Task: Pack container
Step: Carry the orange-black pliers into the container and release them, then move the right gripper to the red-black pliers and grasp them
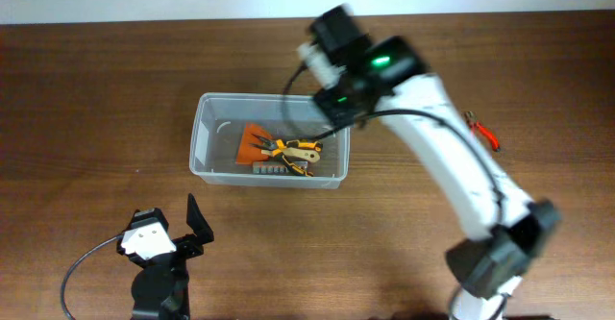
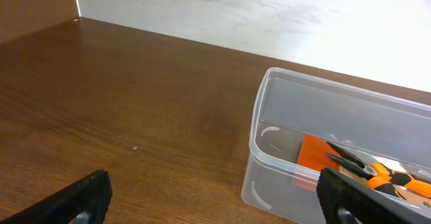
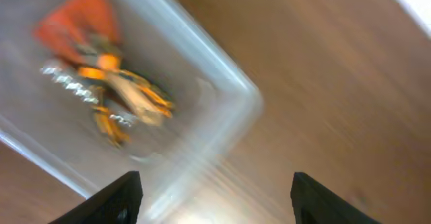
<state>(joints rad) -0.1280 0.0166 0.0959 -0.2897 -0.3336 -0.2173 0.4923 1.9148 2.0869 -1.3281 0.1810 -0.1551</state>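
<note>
The container (image 1: pixel 204 133) is a clear plastic bin in the middle of the table. Inside lie an orange flat piece (image 1: pixel 254 139), orange-and-black pliers (image 1: pixel 288 149) and a small metal part. The container also shows in the left wrist view (image 2: pixel 269 150) and, blurred, in the right wrist view (image 3: pixel 222 83). My right gripper (image 3: pixel 215 200) is open and empty, above the container's far right corner. My left gripper (image 2: pixel 215 204) is open and empty near the front edge, left of the container.
A red-handled tool (image 1: pixel 485 133) lies on the table to the right of the right arm. The white wall edge (image 2: pixel 269 15) runs along the table's back.
</note>
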